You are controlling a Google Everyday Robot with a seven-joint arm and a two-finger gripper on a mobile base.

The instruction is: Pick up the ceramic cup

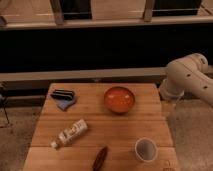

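The ceramic cup (145, 149) is small, white and round with a greyish-lilac inside. It stands upright near the front right corner of the wooden table (100, 127). My white arm (189, 77) comes in from the right, beyond the table's right edge. My gripper (167, 106) hangs below the arm's end beside the table's far right corner. It is well behind the cup and apart from it, and nothing shows in it.
An orange-red bowl (119, 99) stands at the back middle-right. A white bottle (70, 133) lies on its side at the front left. A dark brown object (100, 157) lies at the front edge. A black object on a blue cloth (64, 98) sits at the back left.
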